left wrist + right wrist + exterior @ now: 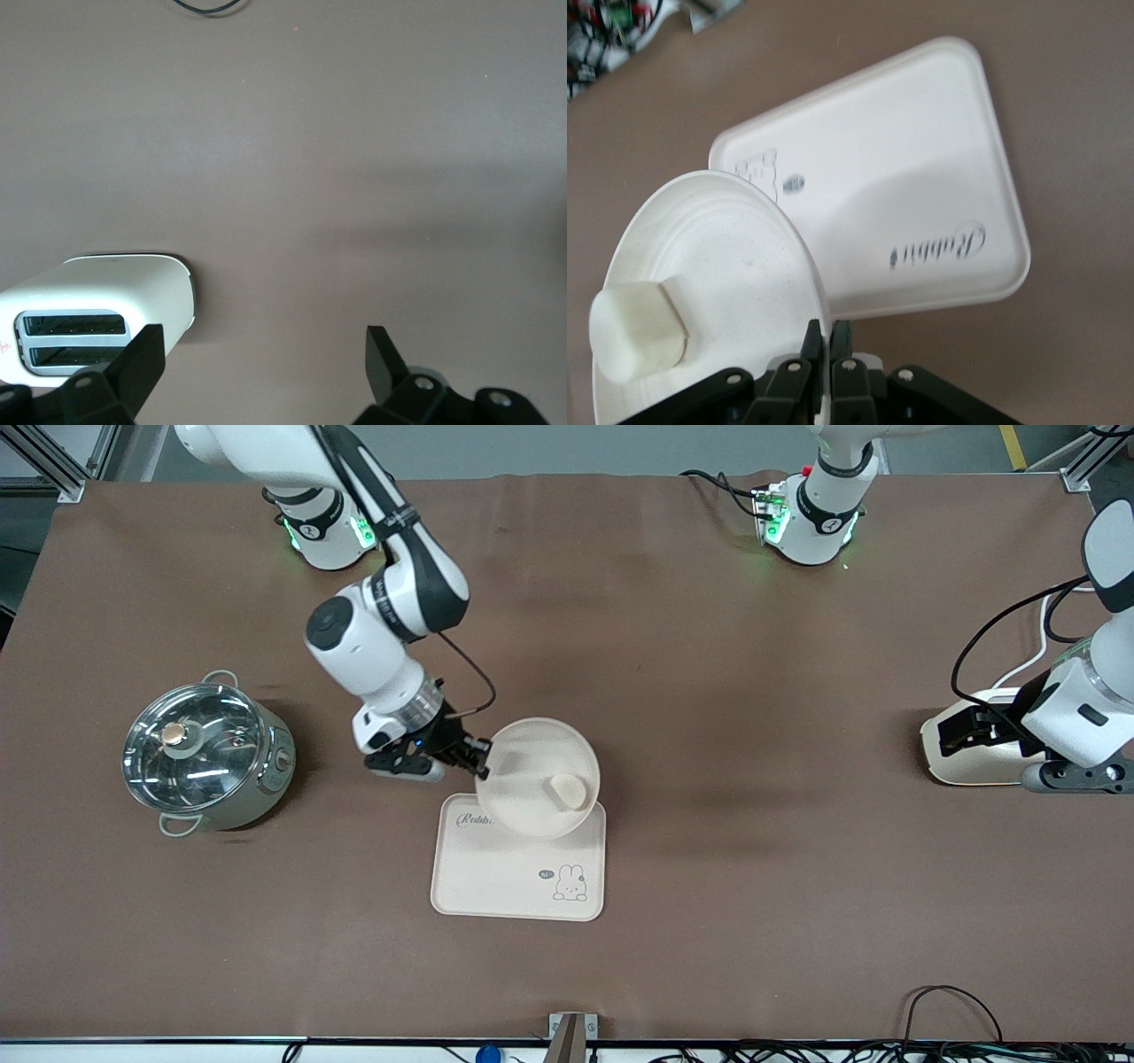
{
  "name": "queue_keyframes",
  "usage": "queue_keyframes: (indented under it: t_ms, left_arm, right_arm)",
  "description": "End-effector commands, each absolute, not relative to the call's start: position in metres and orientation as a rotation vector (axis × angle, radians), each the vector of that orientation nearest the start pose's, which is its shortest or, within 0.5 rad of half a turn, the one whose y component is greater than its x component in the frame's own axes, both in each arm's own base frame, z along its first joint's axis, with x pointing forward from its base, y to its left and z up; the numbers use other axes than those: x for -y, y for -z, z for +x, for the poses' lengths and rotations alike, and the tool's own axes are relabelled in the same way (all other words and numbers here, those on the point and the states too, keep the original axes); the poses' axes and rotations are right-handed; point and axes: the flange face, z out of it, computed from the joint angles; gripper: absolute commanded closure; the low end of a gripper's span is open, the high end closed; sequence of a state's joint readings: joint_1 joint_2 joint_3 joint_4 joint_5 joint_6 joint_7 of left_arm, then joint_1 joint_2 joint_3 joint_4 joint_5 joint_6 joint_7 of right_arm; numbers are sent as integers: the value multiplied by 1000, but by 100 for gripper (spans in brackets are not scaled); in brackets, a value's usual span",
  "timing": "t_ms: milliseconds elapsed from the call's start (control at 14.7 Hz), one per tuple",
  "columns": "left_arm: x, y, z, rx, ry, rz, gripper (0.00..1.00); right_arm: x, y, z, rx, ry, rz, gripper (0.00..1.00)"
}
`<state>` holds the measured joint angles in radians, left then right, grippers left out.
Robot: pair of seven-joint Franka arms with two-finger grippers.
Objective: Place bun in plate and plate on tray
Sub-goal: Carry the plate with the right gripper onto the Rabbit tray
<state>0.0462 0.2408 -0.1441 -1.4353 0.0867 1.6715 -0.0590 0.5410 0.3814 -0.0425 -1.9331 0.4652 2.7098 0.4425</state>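
My right gripper [478, 760] is shut on the rim of the round cream plate [527, 766] and holds it tilted in the air over the edge of the tray that lies farther from the front camera. The bun [569, 791] lies in the plate. The cream tray [496, 872] with "Rabbit" lettering lies flat on the table. In the right wrist view my right gripper [828, 335] pinches the plate's rim [793, 239], with the bun [638, 329] in the dish and the tray [921, 177] below. My left gripper [961, 731] is open and empty over the toaster; in the left wrist view the toaster shows at the lower left.
A cream toaster [966, 762] stands at the left arm's end of the table and shows in the left wrist view [97, 310]. A steel pot with a glass lid [205, 753] stands at the right arm's end. A black cable [1001, 638] runs by the toaster.
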Motion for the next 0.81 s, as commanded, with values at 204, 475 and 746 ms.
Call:
queue_keyframes:
  t_ms: [204, 475, 746]
  left_arm:
    - [43, -555, 633, -98, 29, -3079, 0]
    - [45, -550, 635, -101, 25, -3080, 0]
    - [47, -551, 633, -108, 18, -3079, 0]
  right_arm:
    - [-294, -267, 653, -518, 334, -2663, 100]
    - [-292, -230, 662, -499, 316, -2697, 100]
    - [-280, -205, 665, -481, 352, -2714, 100]
